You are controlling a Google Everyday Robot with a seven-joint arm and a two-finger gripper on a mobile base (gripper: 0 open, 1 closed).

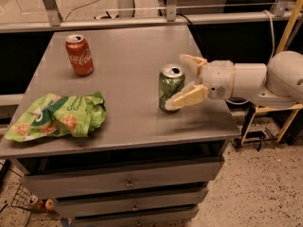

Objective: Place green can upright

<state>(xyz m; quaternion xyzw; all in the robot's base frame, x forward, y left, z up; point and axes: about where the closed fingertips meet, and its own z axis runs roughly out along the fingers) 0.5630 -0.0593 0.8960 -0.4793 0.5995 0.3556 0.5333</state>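
Dim warm light, faint shadow beneath pincer (174,82) around green can (169,88).

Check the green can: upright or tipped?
Upright: the green can stands on the table, silver top up, gripper open around it.
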